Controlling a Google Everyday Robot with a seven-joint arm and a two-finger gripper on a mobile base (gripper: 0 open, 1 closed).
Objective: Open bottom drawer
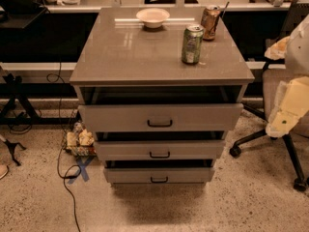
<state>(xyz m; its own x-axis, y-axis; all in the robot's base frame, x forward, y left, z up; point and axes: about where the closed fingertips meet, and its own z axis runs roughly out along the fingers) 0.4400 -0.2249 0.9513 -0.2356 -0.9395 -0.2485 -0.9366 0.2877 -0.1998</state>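
The grey-beige cabinet has three drawers, each pulled out a little. The bottom drawer has the narrowest front and a small black bar handle; a dark gap shows above its front. The mid-sized drawer and the widest drawer are above it. My arm's cream-coloured end with the gripper hangs at the right edge of the view, well to the right of the cabinet and above the bottom drawer's level. It touches nothing.
On the cabinet top stand a green can, a brown can and a white bowl. An office chair's wheeled base is right of the cabinet. Cables and a small bundle of clutter lie on the floor to the left.
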